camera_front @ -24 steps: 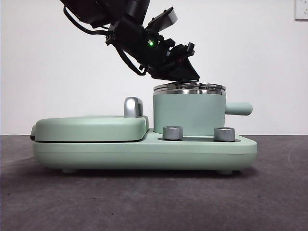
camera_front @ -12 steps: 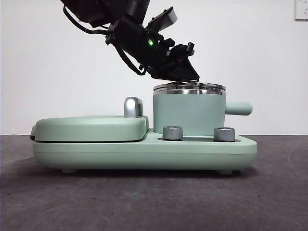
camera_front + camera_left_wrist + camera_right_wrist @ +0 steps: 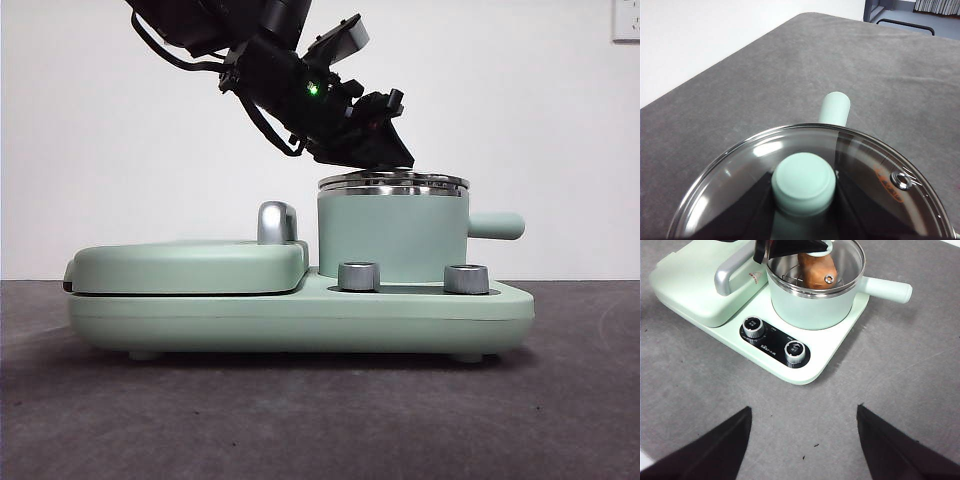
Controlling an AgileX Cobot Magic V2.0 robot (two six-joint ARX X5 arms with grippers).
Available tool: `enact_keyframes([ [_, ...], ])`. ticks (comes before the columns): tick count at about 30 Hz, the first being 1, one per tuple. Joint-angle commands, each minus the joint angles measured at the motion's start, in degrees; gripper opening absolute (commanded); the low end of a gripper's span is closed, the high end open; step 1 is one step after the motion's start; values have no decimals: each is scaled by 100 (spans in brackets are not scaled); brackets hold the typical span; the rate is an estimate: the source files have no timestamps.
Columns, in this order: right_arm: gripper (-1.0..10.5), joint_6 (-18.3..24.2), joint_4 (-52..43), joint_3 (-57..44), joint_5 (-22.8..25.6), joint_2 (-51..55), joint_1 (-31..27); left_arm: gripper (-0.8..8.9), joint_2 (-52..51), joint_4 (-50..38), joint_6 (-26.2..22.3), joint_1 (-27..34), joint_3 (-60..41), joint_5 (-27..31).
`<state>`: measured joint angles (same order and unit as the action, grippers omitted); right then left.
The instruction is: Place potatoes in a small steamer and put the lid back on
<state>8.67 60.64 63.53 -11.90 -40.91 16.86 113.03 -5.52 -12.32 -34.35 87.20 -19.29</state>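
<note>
- We judge the closing step is in hand: the orange-brown wrinkled potato (image 3: 815,271) lies inside the mint-green cylindrical steamer pot with the steel rim (image 3: 392,238), and the round glass lid with the steel rim and mint-green knob (image 3: 803,183) sits on the pot's rim.
- The left tool (image 3: 385,155) is down on the lid, its jaws pinching the knob on either side.
- Next, we think, it must spread its jaws and lift straight up, without dragging the lid askew.
- The right tool (image 3: 802,440) waits high above the surface, jaws spread and holding nothing.
- Only the right wrist view shows the potato, through the glass; the front view hides it and the knob behind the arm and rim, yet shows the lid lying level.
</note>
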Motion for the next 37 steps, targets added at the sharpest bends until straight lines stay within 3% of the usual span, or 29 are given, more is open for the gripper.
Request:
enact_keyframes([
  [1, 327, -50, -48, 63, -4, -22, 31, 131, 57, 127, -74, -11, 94, 0],
  [6, 327, -52, -48, 63, -7, -22, 31, 148, 57, 125, -77, -11, 94, 0],
  [18, 327, -52, -37, 63, -7, -22, 31, 410, 57, 63, -22, -13, 96, 0],
  [23, 327, -52, -35, 63, -7, -22, 31, 405, -166, 199, 529, -11, 140, 0],
  [30, 327, -52, -35, 63, -7, -22, 31, 406, -966, 688, 590, 170, 140, -4],
  [37, 327, -52, -35, 63, -9, -22, 31, 403, -2083, 1974, 835, 601, 133, -363],
])
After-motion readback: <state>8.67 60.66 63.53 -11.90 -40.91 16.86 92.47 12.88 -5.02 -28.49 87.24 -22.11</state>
